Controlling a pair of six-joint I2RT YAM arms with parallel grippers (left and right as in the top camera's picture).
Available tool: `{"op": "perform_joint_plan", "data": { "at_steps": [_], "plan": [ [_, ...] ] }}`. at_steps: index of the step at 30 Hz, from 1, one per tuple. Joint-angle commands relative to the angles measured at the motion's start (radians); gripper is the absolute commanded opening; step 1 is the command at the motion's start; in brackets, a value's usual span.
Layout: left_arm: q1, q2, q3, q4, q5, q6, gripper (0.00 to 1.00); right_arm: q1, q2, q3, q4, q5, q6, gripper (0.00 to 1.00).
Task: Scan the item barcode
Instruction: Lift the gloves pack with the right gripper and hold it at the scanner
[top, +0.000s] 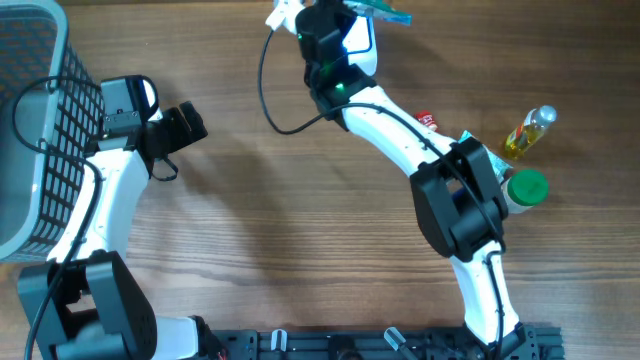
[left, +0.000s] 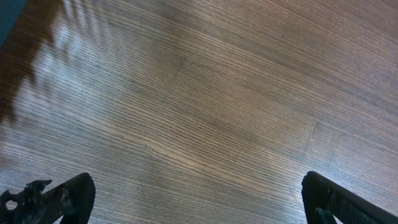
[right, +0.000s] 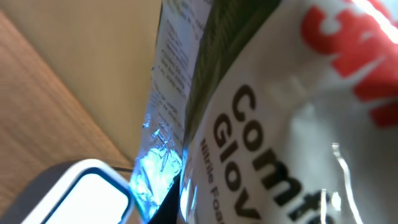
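The glossy white glove packet with black and red lettering (right: 280, 124) overfills the right wrist view: its words run off the edges and the red letters blur. It hides the right pincer (top: 348, 10) there. The white plastic scanner (right: 87, 186) is cropped at the bottom. The left pincer (left: 199, 198) shows only dark fingertips (left: 62, 199) at the lower corners. Overhead, the right arm (top: 400, 135) covers part of a small red item (top: 428, 120) and a green-capped white bottle (top: 525, 188). The grey wire basket (top: 40, 110) runs off the left edge.
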Motion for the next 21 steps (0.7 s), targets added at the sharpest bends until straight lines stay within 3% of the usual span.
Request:
{"op": "perform_joint_plan", "data": {
  "at_steps": [1, 15, 21],
  "plan": [
    [0.005, 0.003, 0.002, 0.003, -0.006, 0.012, 1.00, 0.036, 0.008, 0.011, -0.039, 0.034, 0.039, 0.04],
    [0.005, 0.003, 0.002, 0.003, -0.006, 0.012, 1.00, 0.059, 0.008, 0.005, -0.261, 0.037, 0.286, 0.04],
    [0.005, 0.003, 0.002, 0.003, -0.006, 0.012, 1.00, 0.059, 0.008, 0.005, -0.288, 0.037, 0.504, 0.04]
  ]
}}
